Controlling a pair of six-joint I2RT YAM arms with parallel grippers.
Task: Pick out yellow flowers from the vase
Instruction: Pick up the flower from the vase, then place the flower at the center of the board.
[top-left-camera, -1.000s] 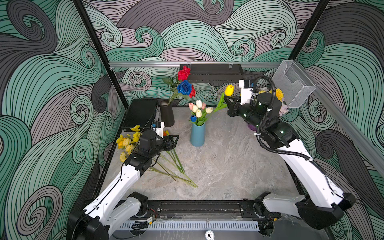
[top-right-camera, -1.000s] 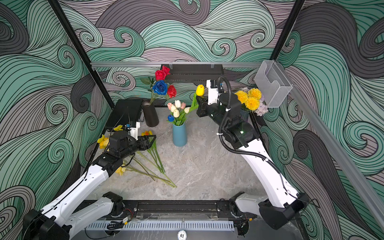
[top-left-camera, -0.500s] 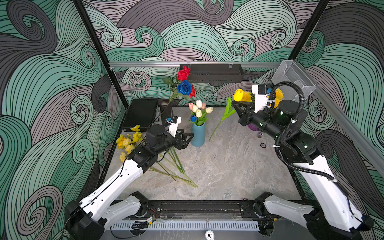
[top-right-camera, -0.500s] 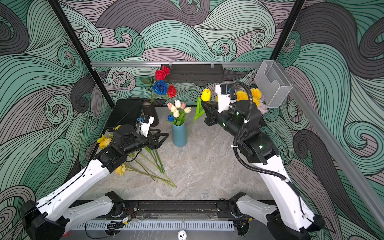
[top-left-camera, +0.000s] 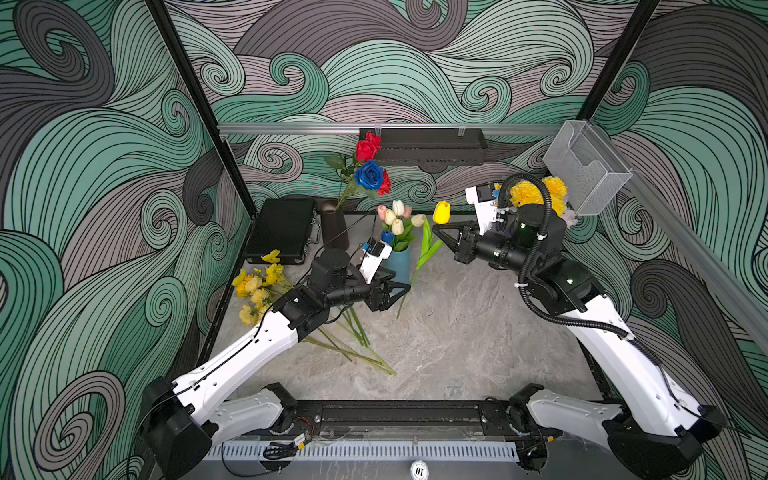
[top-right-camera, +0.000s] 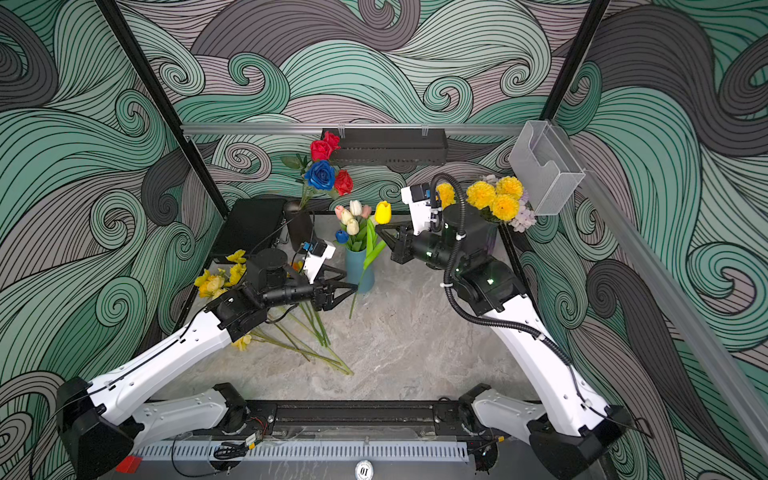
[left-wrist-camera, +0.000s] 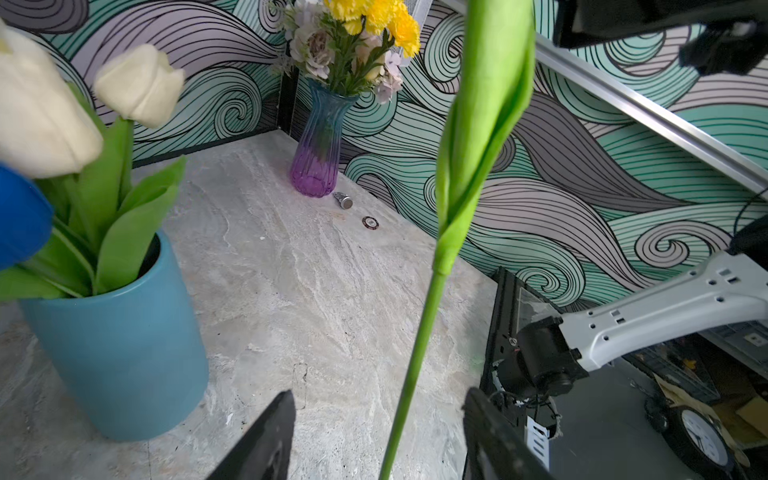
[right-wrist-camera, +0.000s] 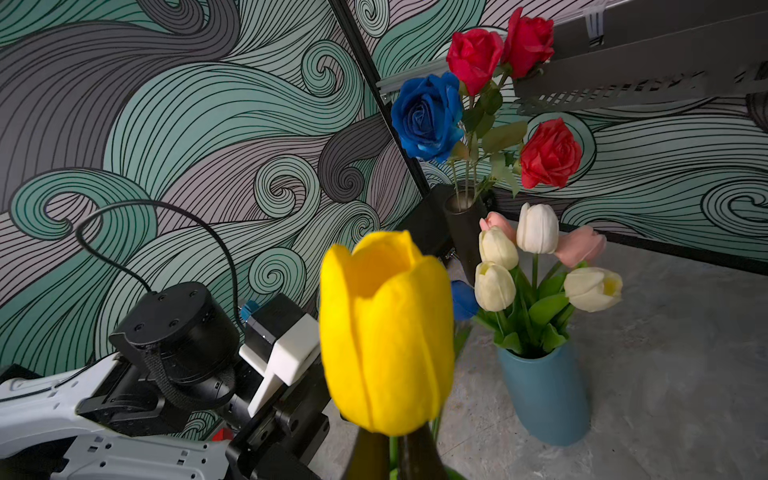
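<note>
While my right end effector (top-left-camera: 436, 227) is clamped on the stem of a yellow tulip (top-left-camera: 441, 212) just under the bloom, the flower hangs in the air beside the blue vase (top-left-camera: 398, 264), its stem slanting down toward the counter (top-left-camera: 457, 332). In the left wrist view my left end effector (left-wrist-camera: 378, 399) stands open, with a finger on either side of the lower stem (left-wrist-camera: 419, 332) and a gap on both sides. More yellow flowers (top-left-camera: 255, 286) lie on the counter at the left wall. Yellow pompoms (top-right-camera: 494, 199) stand in the glass vase (left-wrist-camera: 318, 158) at the far right corner.
</note>
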